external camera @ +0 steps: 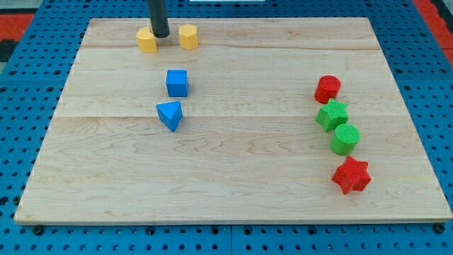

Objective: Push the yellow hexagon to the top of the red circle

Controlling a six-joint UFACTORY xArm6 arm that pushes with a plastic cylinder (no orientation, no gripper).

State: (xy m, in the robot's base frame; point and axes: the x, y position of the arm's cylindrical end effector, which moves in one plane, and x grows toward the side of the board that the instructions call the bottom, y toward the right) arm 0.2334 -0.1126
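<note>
My arm carries no pincer, only a dark rod; my tip (161, 35) rests at the view's top left, between two yellow blocks. The yellow hexagon (188, 36) sits just right of my tip, a second yellow block (146, 40) just left. The red circle (328, 89) stands well apart at the right, heading a column: green star (332, 115), green circle (345, 139), red star (351, 175). Blue cube (177, 83) and blue triangle (170, 115) lie mid-left. Eight blocks counted on the pale wooden table (233, 177).

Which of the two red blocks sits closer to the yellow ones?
The red circle, at the top of the right-hand column; the red star lies at that column's bottom.
</note>
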